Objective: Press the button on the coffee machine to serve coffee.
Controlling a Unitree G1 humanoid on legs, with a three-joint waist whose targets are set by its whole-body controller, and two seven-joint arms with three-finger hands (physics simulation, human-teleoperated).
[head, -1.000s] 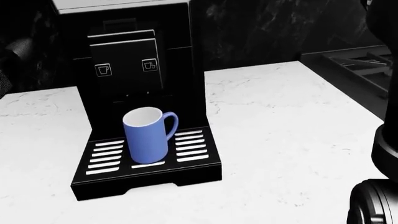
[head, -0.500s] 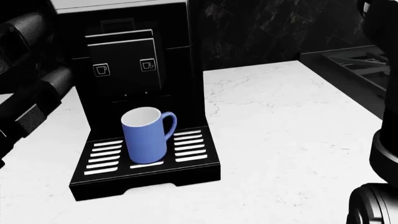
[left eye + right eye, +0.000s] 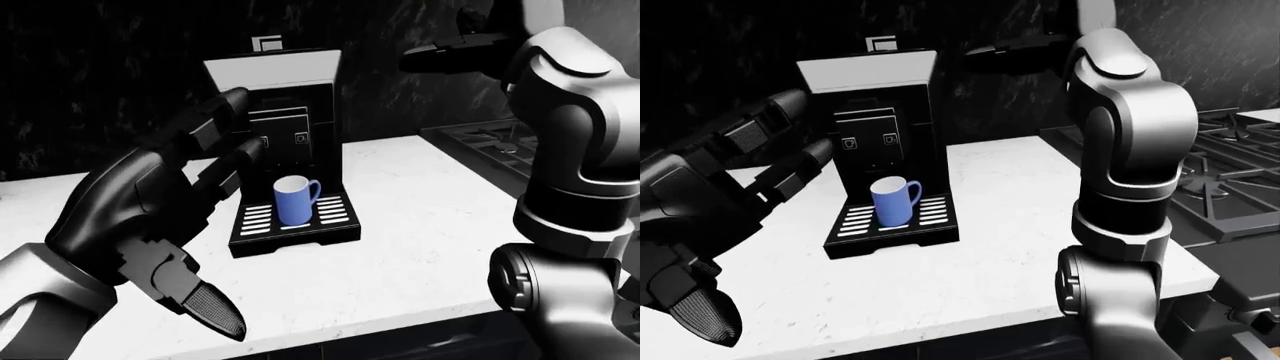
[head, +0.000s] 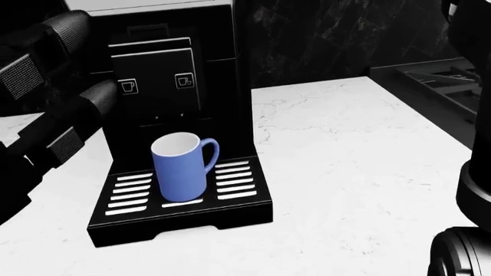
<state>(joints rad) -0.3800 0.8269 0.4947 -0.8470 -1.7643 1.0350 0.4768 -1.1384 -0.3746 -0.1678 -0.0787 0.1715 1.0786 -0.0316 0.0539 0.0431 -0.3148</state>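
The black box-shaped coffee machine (image 4: 165, 75) stands on the white marbled stone counter (image 4: 353, 149), toward its far left against the dark wall. A blue ceramic mug (image 4: 181, 166) sits upright on the machine's slotted black drip tray (image 4: 238, 187), under the spout. Two small square cup-icon buttons (image 4: 127, 86) sit side by side on the front panel above the mug; which one serves coffee cannot be told.

The left hand (image 3: 150, 217) hangs near the machine's left side, fingers spread wide and extended toward the panel, holding nothing. One fingertip (image 4: 103, 95) lies just beside the left button, apparently not yet touching. The right hand (image 3: 450, 54) is raised high at the far right (only partly shown); how far open it is cannot be told.

Judgement: the machine is rigid and heavy enough not to slide under a light push. The button needs no gripping, only a single fingertip pressed squarely on the icon. The mug is light and easily toppled; keep the other fingers clear of it.
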